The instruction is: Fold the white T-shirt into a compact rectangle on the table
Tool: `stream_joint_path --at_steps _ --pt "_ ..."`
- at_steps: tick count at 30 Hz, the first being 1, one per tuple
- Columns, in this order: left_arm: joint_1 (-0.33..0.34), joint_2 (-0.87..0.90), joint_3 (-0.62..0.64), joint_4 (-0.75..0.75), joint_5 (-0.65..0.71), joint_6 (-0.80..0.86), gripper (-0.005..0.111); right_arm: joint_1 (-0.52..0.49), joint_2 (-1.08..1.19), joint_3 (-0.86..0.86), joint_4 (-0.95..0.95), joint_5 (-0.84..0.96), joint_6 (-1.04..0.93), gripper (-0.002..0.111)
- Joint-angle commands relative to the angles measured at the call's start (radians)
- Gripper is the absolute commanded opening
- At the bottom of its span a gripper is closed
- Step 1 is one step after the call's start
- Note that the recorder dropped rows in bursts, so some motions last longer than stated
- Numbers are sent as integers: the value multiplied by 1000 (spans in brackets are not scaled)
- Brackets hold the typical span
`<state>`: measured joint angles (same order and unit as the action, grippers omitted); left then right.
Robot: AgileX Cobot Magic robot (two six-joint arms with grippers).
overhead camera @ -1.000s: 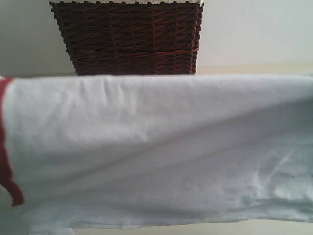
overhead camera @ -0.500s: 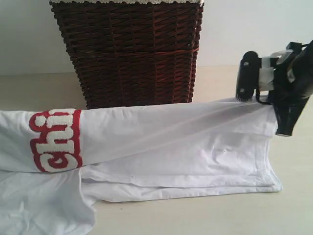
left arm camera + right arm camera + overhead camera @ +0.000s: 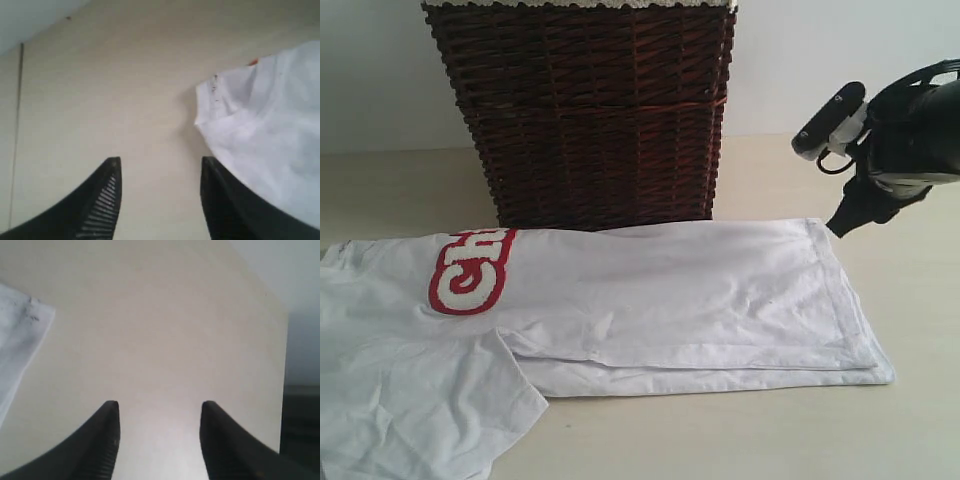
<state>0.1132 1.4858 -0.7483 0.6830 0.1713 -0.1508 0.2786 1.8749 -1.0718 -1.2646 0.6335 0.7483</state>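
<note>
One T-shirt (image 3: 670, 290), one basket (image 3: 580, 110), two pincers (image 3: 161, 160) (image 3: 160, 402)

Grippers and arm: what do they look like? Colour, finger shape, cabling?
Left gripper and right gripper: matte black fingers tapering to blunt tips, ribbed inner pads. In the exterior view the right arm is black, with a black bar on a pale bracket and thin black cable loops.
</note>
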Motion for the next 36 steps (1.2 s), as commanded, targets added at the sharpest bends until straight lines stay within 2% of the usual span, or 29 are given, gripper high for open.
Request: stream_joint_path --at_steps 1,5,7,11,14,19,25,29,32,36 --pt "-155 -19 7 -84 169 49 47 -1 -22 -8 159 119 -26 47" --pt "-332 -52 3 -214 351 248 45 -1 -78 -8 335 147 -137 47" --pt "-391 -79 -7 -314 430 309 44 -1 -114 -8 413 150 -181 47" --pt "-437 -146 -19 -479 554 381 43 -1 -204 -2 580 173 -301 47" --pt "-460 -207 -19 -592 690 476 43 -1 -271 37 638 161 -320 47" --pt "-538 -318 -16 -644 824 493 43 -1 -347 106 663 143 -319 47" --pt "-686 -431 46 -751 857 548 45 -1 -352 139 699 119 -312 47" --pt "-792 -440 146 -760 848 533 61 -1 -352 139 758 77 -365 47" --pt "-841 -434 229 -744 798 493 65 -1 -350 139 767 63 -367 47" --pt "-857 -410 250 -737 663 466 65 -1 -348 139 788 33 -388 47"
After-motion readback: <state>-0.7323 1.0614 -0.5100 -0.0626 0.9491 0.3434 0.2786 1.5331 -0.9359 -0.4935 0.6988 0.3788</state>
